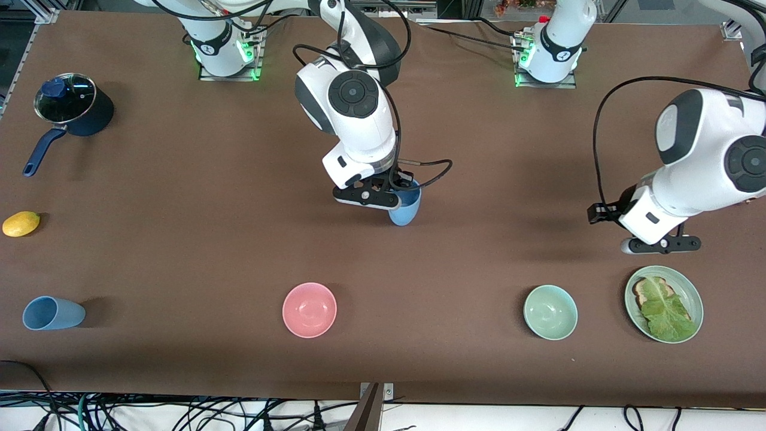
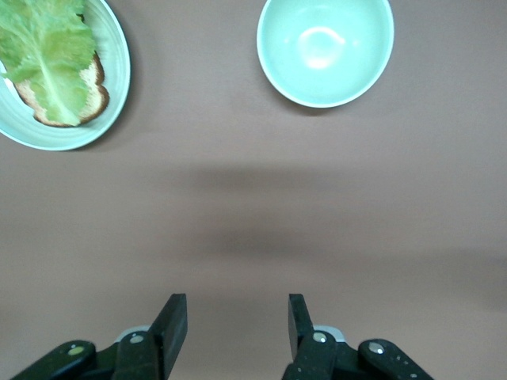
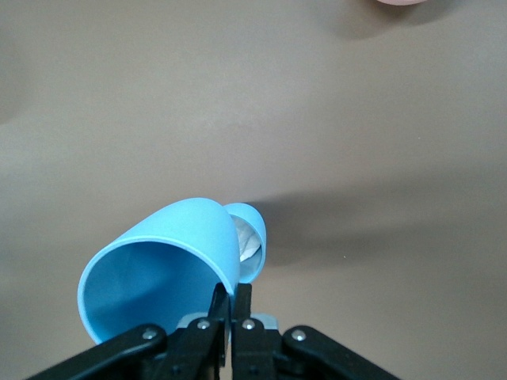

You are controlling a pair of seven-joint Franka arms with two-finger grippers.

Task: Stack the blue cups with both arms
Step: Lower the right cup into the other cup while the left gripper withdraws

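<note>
The right claw (image 1: 400, 193) hangs over the middle of the brown bench (image 1: 179, 251), pinched tight on the rim of a blue cup (image 1: 405, 207), which hangs tilted above another blue cup standing on the bench. A third blue cup (image 1: 52, 313) lies on its side at the right arm's end, near the front camera, with a lemon (image 1: 21, 223) and a lidded navy saucepan (image 1: 75, 111) farther from the camera. A pink bowl (image 1: 309, 309) sits nearer the camera than the held cup. The left claw (image 2: 236, 332) moves with its fingers spread over bare bench at the left arm's end, next to a green plate (image 1: 694, 290) of toast and lettuce and a pale green bowl (image 1: 550, 312).
</note>
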